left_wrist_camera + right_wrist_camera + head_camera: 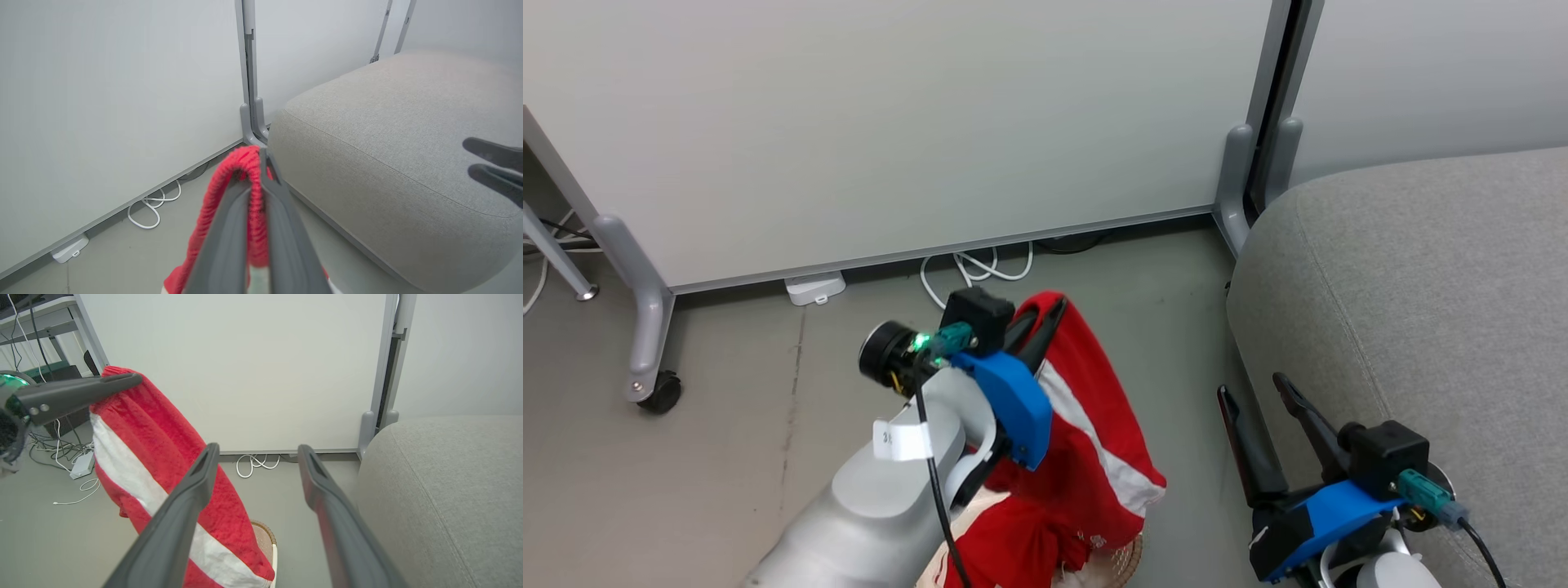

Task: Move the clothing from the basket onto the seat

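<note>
My left gripper (pixel 1052 309) is shut on the top edge of a red garment with a white stripe, the clothing (pixel 1098 408), which hangs lifted above the basket (pixel 1129 562). More red clothing (pixel 1013 539) lies bunched in the basket below it. In the left wrist view the gripper (pixel 261 157) pinches the red fabric (pixel 212 196), with the grey seat (pixel 388 122) just to its right. My right gripper (pixel 1252 385) stands open and empty beside the seat (pixel 1421 286). The right wrist view shows it open (pixel 257 449), the hanging clothing (pixel 163 437) on its left and the basket rim (pixel 266 535) below.
A white partition panel (pixel 890 122) on grey wheeled feet (pixel 654 384) stands behind. A white cable (pixel 980 269) and a small white adapter (pixel 814 287) lie at its base. Grey desk legs (pixel 556 253) stand at far left. Bare grey floor (pixel 1160 327) separates basket and seat.
</note>
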Tool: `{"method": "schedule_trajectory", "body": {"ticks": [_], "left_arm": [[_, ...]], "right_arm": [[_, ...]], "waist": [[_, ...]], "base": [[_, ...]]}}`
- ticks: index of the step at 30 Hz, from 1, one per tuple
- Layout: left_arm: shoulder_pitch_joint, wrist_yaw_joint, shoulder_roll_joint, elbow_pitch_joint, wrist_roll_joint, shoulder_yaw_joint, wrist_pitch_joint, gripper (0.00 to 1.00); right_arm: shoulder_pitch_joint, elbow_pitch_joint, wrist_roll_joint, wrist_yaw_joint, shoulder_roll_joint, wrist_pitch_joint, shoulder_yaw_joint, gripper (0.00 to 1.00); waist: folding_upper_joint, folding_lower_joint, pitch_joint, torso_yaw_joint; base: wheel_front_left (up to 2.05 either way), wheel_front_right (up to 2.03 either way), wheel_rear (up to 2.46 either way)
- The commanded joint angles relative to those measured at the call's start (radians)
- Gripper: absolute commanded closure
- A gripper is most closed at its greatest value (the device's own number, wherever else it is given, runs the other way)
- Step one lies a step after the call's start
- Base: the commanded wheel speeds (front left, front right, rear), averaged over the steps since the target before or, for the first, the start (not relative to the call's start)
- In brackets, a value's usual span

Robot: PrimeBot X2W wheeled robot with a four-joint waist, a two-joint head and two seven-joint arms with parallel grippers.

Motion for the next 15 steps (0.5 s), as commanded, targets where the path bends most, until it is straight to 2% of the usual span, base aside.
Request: {"method": "schedule_trajectory", "body": {"ticks": [1,10,15], "left_arm": [[-0.031,-0.001,-0.002,-0.011,-0.009,-0.008,0.007,1.00],[-0.108,0.000,-0.014,-0.076,-0.068,-0.042,0.054,1.00],[-0.135,0.027,-0.014,-0.118,-0.108,-0.071,0.073,1.00]], "right_arm": [[0.021,-0.007,-0.003,0.000,-0.002,0.005,0.002,0.00],[0.038,-0.024,0.000,0.000,-0.002,0.018,0.017,0.00],[0.040,-0.027,0.003,0.000,-0.002,0.021,0.026,0.00]], "waist": [[-0.0001,0.0001,-0.003,0.003],[-0.0001,0.0001,-0.009,0.006],[-0.0001,0.0001,-0.008,0.002]], "base": [[0.00,0.00,0.00],[0.00,0.00,0.00],[0.00,0.00,0.00]]}}
